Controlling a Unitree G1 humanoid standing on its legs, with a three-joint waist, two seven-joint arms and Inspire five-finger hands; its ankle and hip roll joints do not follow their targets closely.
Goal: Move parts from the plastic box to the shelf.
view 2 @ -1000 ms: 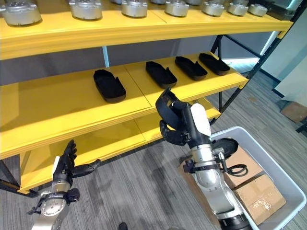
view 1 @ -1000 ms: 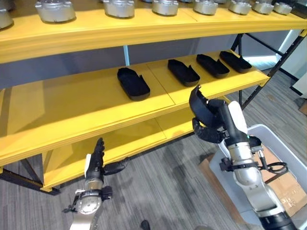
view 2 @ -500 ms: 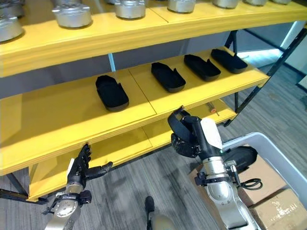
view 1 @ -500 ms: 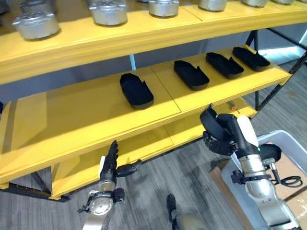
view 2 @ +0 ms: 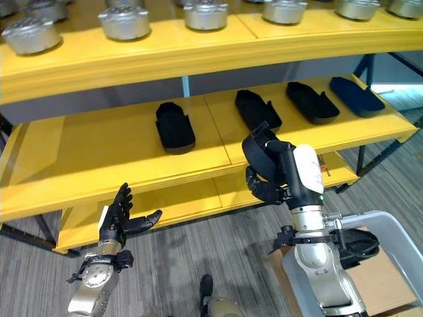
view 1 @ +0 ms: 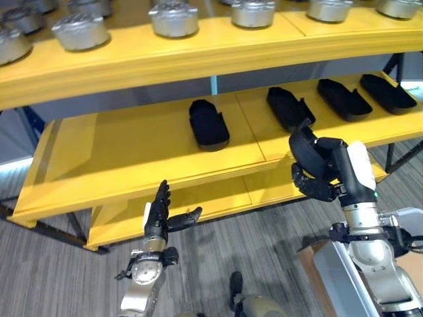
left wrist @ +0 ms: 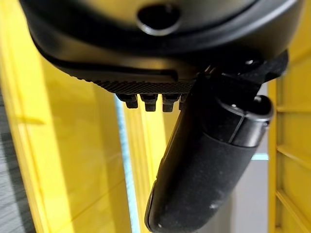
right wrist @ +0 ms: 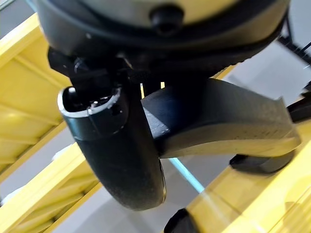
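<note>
The right hand (view 2: 268, 173) is clamped around a black moulded part (view 1: 305, 146) before the middle shelf (view 1: 132, 148), seemingly stiff, light and best gripped mid-body, while the left hand (view 1: 158, 214) hangs with fingers spread.

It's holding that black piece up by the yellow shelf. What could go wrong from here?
The black part sits in the right hand in front of the middle shelf's edge; a low approach might knock it there. Four similar parts already lie in a row, so setting it down too close could bump one. The grip looks partial, so the part might slip.
</note>
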